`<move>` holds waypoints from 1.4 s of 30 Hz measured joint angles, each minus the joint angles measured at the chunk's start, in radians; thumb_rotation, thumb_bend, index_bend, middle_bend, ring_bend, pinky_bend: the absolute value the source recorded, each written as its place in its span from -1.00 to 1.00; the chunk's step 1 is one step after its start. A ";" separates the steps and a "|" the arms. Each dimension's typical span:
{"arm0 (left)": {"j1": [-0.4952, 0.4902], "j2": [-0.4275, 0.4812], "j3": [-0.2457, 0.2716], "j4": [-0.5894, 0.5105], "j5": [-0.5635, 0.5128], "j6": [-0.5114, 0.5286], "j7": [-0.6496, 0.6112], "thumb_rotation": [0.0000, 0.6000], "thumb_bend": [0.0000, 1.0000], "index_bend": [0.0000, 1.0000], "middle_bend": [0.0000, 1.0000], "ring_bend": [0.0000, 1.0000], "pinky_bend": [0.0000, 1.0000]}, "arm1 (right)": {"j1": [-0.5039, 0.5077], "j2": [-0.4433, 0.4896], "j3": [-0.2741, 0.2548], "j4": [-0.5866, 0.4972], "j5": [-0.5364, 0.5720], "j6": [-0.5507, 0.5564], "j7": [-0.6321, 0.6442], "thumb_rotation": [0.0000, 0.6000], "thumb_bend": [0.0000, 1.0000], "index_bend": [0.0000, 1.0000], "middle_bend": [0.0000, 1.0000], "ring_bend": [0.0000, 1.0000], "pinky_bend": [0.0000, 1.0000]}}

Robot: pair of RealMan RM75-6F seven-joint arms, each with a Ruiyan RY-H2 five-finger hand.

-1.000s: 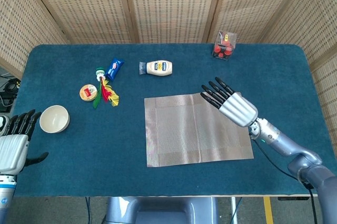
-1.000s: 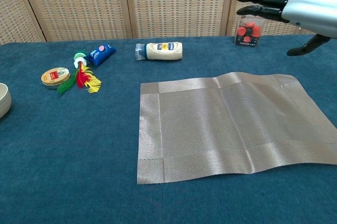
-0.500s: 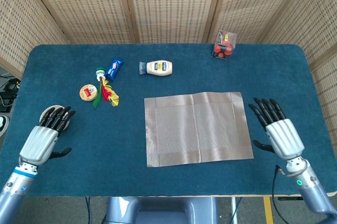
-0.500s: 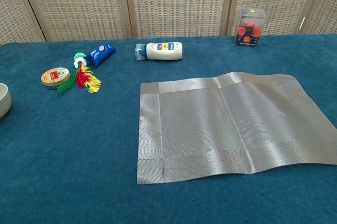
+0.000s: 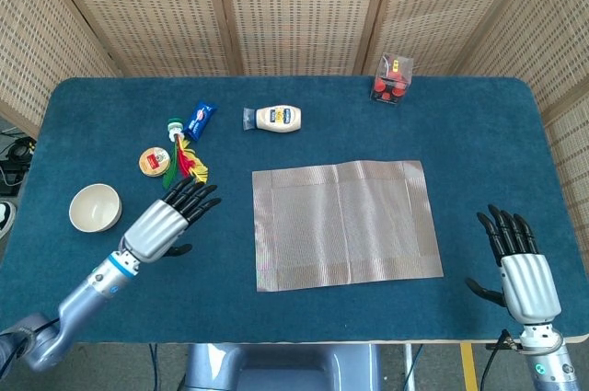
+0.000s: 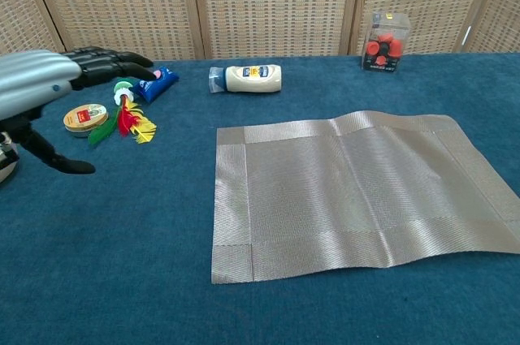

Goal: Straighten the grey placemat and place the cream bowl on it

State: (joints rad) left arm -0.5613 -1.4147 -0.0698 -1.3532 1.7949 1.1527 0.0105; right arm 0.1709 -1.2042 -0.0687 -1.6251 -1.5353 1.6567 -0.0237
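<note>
Placemat (image 5: pixel 345 223) lies flat betw. both empty hands, bowl (image 5: pixel 95 207) apart.

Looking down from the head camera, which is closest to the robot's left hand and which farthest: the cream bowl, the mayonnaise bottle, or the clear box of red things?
Measured from the left hand:
1. Cream bowl, just to its left near the table's left edge.
2. Mayonnaise bottle, lying up toward the back, about mid-table.
3. Clear box of red things, at the far back right, well beyond the grey placemat.
</note>
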 measured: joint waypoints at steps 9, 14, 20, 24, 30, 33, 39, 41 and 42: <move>-0.138 -0.159 -0.024 0.148 -0.034 -0.158 0.059 1.00 -1.00 -0.58 -1.00 -1.00 -1.00 | -0.020 -0.014 0.026 0.018 -0.018 -0.015 -0.007 1.00 -1.00 -1.00 -1.00 -1.00 -1.00; -0.189 -0.236 -0.024 0.221 -0.059 -0.208 0.087 1.00 -1.00 -0.58 -1.00 -1.00 -1.00 | -0.029 -0.009 0.045 0.015 -0.019 -0.016 0.001 1.00 -1.00 -0.98 -1.00 -1.00 -1.00; -0.236 -0.306 -0.024 0.301 -0.082 -0.242 0.109 1.00 -1.00 -0.58 -1.00 -1.00 -1.00 | -0.037 -0.012 0.063 0.020 -0.023 -0.017 0.014 1.00 -1.00 -0.96 -1.00 -1.00 -1.00; -0.263 -0.343 -0.025 0.342 -0.103 -0.260 0.119 1.00 -1.00 -0.58 -1.00 -1.00 -1.00 | -0.042 -0.011 0.073 0.021 -0.024 -0.022 0.020 1.00 -1.00 -0.95 -1.00 -1.00 -1.00; -0.287 -0.386 -0.025 0.373 -0.129 -0.271 0.126 1.00 -1.00 -0.58 -1.00 -1.00 -1.00 | -0.049 -0.008 0.083 0.018 -0.033 -0.021 0.027 1.00 -1.00 -0.95 -1.00 -1.00 -1.00; -0.300 -0.409 -0.024 0.391 -0.140 -0.279 0.135 1.00 -1.00 -0.58 -1.00 -1.00 -1.00 | -0.054 -0.005 0.089 0.016 -0.038 -0.019 0.030 1.00 -1.00 -0.94 -1.00 -1.00 -1.00; -0.319 -0.435 -0.019 0.408 -0.160 -0.287 0.154 1.00 -0.88 -0.58 -1.00 -1.00 -1.00 | -0.062 -0.002 0.099 0.011 -0.046 -0.016 0.035 1.00 -1.00 -0.94 -1.00 -1.00 -1.00; -0.323 -0.440 -0.018 0.409 -0.165 -0.287 0.160 1.00 -0.76 -0.57 -1.00 -1.00 -1.00 | -0.064 -0.001 0.101 0.010 -0.048 -0.016 0.038 1.00 -1.00 -0.93 -1.00 -1.00 -1.00; -0.325 -0.441 -0.017 0.410 -0.168 -0.288 0.164 1.00 -0.69 -0.57 -1.00 -1.00 -1.00 | -0.065 0.000 0.102 0.009 -0.049 -0.017 0.040 1.00 -1.00 -0.93 -1.00 -1.00 -1.00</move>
State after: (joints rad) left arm -0.8865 -1.8559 -0.0868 -0.9437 1.6270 0.8651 0.1742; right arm 0.1060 -1.2044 0.0336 -1.6160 -1.5843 1.6402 0.0161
